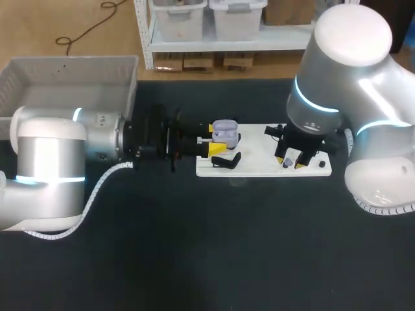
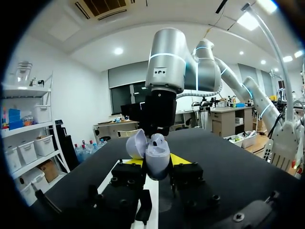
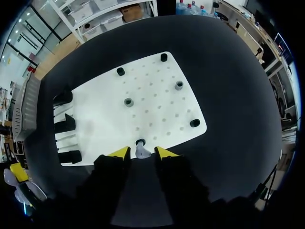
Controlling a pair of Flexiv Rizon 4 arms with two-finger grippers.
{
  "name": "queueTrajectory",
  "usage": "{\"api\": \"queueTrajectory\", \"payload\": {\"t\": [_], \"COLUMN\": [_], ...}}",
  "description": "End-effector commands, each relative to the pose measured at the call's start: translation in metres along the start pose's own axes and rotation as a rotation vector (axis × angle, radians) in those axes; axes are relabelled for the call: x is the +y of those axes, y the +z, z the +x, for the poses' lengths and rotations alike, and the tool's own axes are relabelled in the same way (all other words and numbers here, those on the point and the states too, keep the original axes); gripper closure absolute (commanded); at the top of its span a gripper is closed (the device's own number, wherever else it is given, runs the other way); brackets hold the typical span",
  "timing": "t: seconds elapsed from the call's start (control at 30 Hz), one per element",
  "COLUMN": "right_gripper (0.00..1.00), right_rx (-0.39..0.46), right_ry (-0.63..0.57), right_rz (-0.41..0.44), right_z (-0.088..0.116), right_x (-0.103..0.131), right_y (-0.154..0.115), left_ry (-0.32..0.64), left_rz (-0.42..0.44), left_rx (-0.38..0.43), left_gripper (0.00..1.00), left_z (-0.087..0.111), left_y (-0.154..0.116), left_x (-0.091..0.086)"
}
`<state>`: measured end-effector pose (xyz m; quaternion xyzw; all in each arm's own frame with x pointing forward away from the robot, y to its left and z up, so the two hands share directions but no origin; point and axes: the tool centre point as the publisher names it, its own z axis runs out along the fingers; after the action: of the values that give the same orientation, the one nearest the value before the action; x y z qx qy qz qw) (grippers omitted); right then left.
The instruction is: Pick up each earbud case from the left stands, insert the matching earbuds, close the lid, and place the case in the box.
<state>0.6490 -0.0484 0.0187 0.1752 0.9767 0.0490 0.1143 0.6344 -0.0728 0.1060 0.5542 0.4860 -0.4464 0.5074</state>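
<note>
Left hand (image 2: 157,161) grips the open earbud case (image 2: 158,153) between its fingertips; right hand (image 3: 142,152) hangs released around an earbud (image 3: 141,153).

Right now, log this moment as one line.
left end effector: shut on earbud case, lid open | right end effector: open, astride earbud on white board

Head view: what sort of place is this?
Probably a robot test bench in a lab: a left arm and a right arm share a black table, the left end effector holds an open earbud case at a white board with stands, and a box sits nearby.
</note>
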Motion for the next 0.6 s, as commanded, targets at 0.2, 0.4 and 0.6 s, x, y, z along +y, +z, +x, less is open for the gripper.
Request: {"api": "queueTrajectory", "payload": {"t": [0.2, 0.4, 0.6], "right_gripper": [0.71, 0.73, 0.77], "right_rx": [-0.002, 0.003, 0.009], "right_ry": [0.008, 0.007, 0.005], "right_rz": [-0.01, -0.014, -0.015], "right_z": [0.0001, -0.0009, -0.0011], "right_x": [-0.0014, -0.0016, -0.0006], "right_y": [0.0026, 0.0036, 0.0043], "left_ry": [0.003, 0.003, 0.003], "left_rz": [-0.006, -0.006, -0.006], "left_rx": [-0.002, -0.002, -0.002], "left_gripper": [1.0, 1.0, 1.0], "left_z": [0.0005, 0.0005, 0.0005], "left_y": [0.0, 0.0, 0.0], "left_x": [-0.0016, -0.0016, -0.0016]}}
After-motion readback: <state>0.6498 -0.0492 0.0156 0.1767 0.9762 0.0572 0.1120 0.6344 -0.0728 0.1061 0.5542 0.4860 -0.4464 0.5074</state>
